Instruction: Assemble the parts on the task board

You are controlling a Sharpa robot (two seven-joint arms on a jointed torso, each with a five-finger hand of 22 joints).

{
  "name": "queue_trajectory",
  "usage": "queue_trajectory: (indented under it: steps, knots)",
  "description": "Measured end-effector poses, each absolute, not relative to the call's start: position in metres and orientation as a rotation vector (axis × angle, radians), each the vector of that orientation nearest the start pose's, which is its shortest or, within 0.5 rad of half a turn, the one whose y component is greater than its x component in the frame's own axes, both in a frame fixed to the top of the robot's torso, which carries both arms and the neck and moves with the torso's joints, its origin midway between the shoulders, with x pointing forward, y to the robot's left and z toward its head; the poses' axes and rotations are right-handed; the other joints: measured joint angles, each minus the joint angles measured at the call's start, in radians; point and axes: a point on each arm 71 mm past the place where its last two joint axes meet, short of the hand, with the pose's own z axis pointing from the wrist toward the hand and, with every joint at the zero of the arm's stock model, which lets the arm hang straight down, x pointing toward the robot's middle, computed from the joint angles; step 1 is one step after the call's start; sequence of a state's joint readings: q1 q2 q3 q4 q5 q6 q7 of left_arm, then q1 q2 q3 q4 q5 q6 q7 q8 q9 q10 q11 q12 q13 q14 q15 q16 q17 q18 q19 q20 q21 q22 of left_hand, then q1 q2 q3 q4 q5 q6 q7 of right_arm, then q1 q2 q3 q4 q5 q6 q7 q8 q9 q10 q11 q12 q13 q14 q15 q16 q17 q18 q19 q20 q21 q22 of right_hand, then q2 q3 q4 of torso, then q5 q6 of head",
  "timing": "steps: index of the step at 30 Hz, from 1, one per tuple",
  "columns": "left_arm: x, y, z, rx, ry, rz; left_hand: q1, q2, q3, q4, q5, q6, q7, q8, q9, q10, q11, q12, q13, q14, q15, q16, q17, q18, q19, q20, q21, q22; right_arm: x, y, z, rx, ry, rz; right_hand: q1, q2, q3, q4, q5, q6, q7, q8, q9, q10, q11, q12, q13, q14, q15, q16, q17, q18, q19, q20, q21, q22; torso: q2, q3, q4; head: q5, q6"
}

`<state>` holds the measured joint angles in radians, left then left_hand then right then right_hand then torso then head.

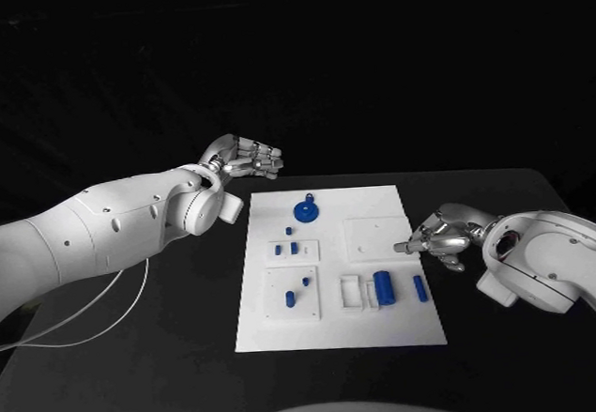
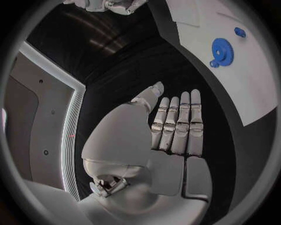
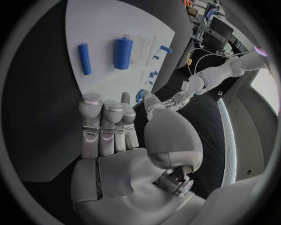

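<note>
The white rectangular task board (image 1: 387,327) lies in the middle of the black tabletop (image 1: 146,384) in the head view. On its upper part sits a blue round gear-shaped part (image 1: 307,209); lower down lie a thick blue cylinder (image 1: 383,288) and, to its right, a thin blue bar (image 1: 420,289). Some smaller blue pieces (image 1: 288,249) stand in the left half of the board.

The silver left hand (image 1: 245,158) is in the upper left of the head view, beyond the board's top left corner, and touches no part. The left wrist view shows what the head view hides: its fingers (image 2: 178,124) are straight, side by side, and hold nothing.

The silver right hand (image 1: 438,239) is at the board's right edge, its fingers bent. In the right wrist view they (image 3: 105,126) are bent too, with nothing between them.
</note>
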<state>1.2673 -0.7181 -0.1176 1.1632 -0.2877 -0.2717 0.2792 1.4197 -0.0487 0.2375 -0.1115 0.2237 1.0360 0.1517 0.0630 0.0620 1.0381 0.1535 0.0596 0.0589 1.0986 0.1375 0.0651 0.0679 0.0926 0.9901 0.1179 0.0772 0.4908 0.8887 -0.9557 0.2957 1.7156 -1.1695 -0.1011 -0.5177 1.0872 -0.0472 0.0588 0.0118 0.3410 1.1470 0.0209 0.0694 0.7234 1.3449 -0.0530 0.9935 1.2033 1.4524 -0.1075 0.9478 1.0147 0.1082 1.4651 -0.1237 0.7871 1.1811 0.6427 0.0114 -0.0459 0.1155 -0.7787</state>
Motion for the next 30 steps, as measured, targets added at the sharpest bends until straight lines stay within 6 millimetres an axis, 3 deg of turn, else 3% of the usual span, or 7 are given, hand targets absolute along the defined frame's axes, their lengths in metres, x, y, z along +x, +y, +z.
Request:
queue_trajectory:
  steps: [5,9,13,17,21,24,30]
  knots:
    - [0.551,0.254,-0.194,-0.862,1.536,-1.187,0.000,0.000,-0.002,0.006,0.000,0.000,0.000,0.000,0.000,0.000,0.000,0.000,0.000,0.000,0.000,0.000,0.000,0.000,0.000,0.000,0.000,-0.020,0.434,-0.234,-0.223,0.439,2.159,0.508,-0.021,0.016,0.002,-0.002,-0.003,-0.006,0.006,0.000,-0.009,0.006,-0.001,0.012,0.030,0.000,0.000,0.020,0.020,0.000,0.000,0.000,0.000,0.004,-0.004,-0.0002,-0.0014,-0.006,-0.001]
    - [0.551,0.254,-0.194,-0.866,1.533,-1.191,-0.012,-0.012,-0.014,0.018,-0.006,-0.014,0.001,0.000,0.000,0.000,0.000,0.000,0.000,0.000,0.000,0.000,0.000,0.000,0.004,0.004,-0.005,-0.033,0.429,-0.233,-0.233,0.429,2.219,0.470,-0.039,0.009,0.005,0.000,-0.017,-0.006,0.006,0.000,-0.015,0.010,0.003,0.016,0.043,0.000,0.000,0.028,0.032,0.000,0.000,0.000,0.009,0.010,-0.006,-0.0015,-0.0017,-0.009,-0.003]
    - [0.551,0.254,-0.194,-0.869,1.526,-1.199,-0.019,-0.010,-0.084,0.053,-0.010,-0.033,-0.004,0.000,0.000,0.000,0.000,0.000,0.000,0.000,0.000,0.000,0.000,0.000,0.018,0.007,-0.005,-0.092,0.425,-0.229,-0.242,0.414,2.262,0.451,-0.053,0.005,0.001,0.011,-0.025,-0.010,0.010,0.000,-0.018,0.012,0.005,0.016,0.053,0.000,0.000,0.035,0.039,0.000,0.000,0.000,0.011,0.013,-0.006,-0.0035,-0.0016,-0.011,-0.006]
    - [0.551,0.254,-0.194,-0.872,1.518,-1.209,-0.020,-0.009,-0.186,0.102,-0.078,-0.052,-0.004,0.000,0.000,0.000,0.000,0.000,0.000,-0.004,0.004,0.000,0.000,0.000,0.031,0.012,-0.005,-0.176,0.423,-0.222,-0.247,0.399,2.288,0.449,-0.061,0.005,0.002,0.025,-0.039,-0.011,0.011,0.000,-0.022,0.013,0.006,0.016,0.060,0.000,0.000,0.040,0.045,0.000,0.000,0.000,0.018,0.017,-0.006,-0.0045,-0.0005,-0.011,-0.008]
    - [0.551,0.254,-0.194,-0.875,1.510,-1.219,-0.023,-0.012,-0.256,0.176,-0.144,-0.091,-0.004,0.000,0.000,-0.001,0.001,0.000,0.000,-0.009,0.009,0.000,0.001,0.000,0.041,0.016,-0.005,-0.269,0.422,-0.216,-0.253,0.387,2.307,0.444,-0.066,0.000,0.001,0.030,-0.051,-0.011,0.011,0.000,-0.024,0.013,0.006,0.016,0.063,0.000,0.000,0.040,0.046,0.000,0.000,0.000,0.018,0.018,-0.006,-0.0049,0.0001,-0.010,-0.012]
    - [0.551,0.254,-0.193,-0.877,1.506,-1.226,-0.045,-0.041,-0.273,0.222,-0.162,-0.128,-0.007,0.000,-0.001,-0.002,0.002,0.000,0.000,-0.013,0.013,0.000,0.001,0.000,0.045,0.020,-0.005,-0.299,0.421,-0.213,-0.259,0.381,2.318,0.433,-0.073,-0.007,-0.002,0.039,-0.059,-0.017,0.017,0.000,-0.027,0.013,0.006,0.016,0.063,0.000,0.000,0.040,0.046,0.000,0.000,0.000,0.018,0.018,-0.006,-0.0052,0.0001,-0.009,-0.016]
    - [0.550,0.253,-0.193,-0.878,1.502,-1.245,-0.087,-0.092,-0.316,0.327,-0.169,-0.199,-0.013,0.000,-0.004,-0.007,-0.007,0.000,0.000,-0.057,0.021,0.000,-0.003,0.000,0.029,0.029,-0.009,-0.333,0.421,-0.204,-0.269,0.357,2.333,0.417,-0.075,-0.010,-0.036,0.060,-0.062,-0.036,0.021,0.000,-0.040,0.013,0.006,0.009,0.063,0.000,0.000,0.040,0.046,0.000,0.000,0.000,0.018,0.020,-0.006,-0.0046,-0.0012,-0.007,-0.019]
